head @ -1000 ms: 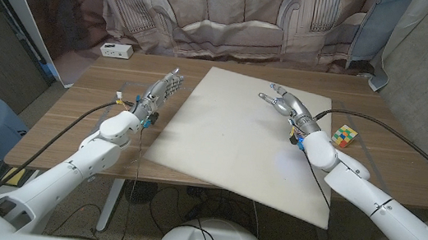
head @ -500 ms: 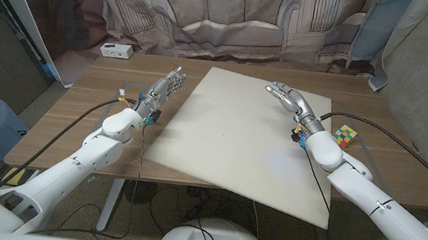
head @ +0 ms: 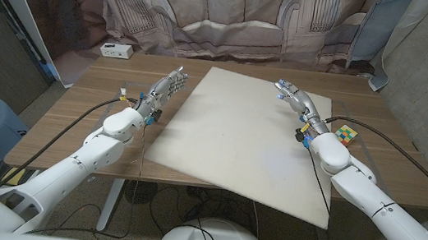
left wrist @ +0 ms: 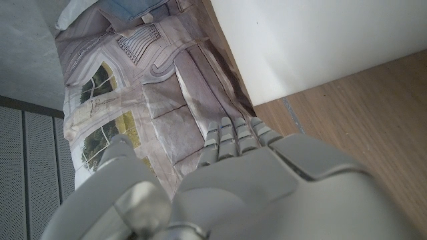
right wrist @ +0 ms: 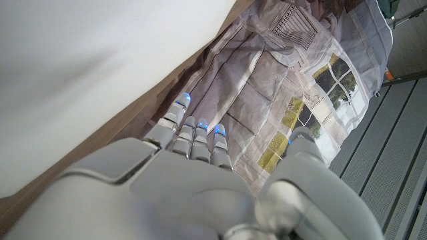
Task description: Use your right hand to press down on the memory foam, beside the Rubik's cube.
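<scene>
Overhead, the robot's right hand [head: 297,103] hovers with empty, extended fingers [head: 287,89] above the flat white memory foam slab [head: 233,131], near the multicoloured Rubik's cube [head: 346,135], seemingly poised to press.

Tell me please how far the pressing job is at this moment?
Done: the right hand is above the memory foam, near the edge beside the Rubik's cube. In hand: it hovers with fingers extended; contact cannot be told. Left: pressing down; no dent shows under it. The left hand waits off the foam.
</scene>
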